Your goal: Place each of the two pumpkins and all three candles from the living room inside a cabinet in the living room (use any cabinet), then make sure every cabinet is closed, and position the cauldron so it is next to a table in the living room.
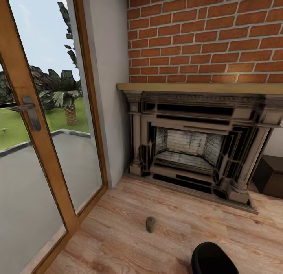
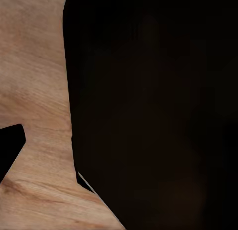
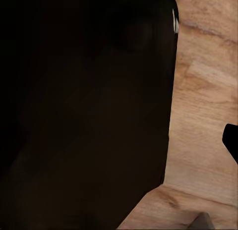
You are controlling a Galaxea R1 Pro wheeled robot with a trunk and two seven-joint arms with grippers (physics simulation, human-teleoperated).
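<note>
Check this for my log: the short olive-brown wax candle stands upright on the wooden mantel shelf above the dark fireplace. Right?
Not quite. The short olive-brown wax candle does stand upright, but on the light wooden plank floor in front of the dark fireplace, not on the wooden mantel shelf. The head view shows it.

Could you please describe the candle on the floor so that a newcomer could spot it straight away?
Start at the brick-backed fireplace and look down to the wooden floor in front of its left column. The candle stands there alone, a short olive-brown stub, far smaller than the black rounded shape at the picture's bottom edge.
</note>
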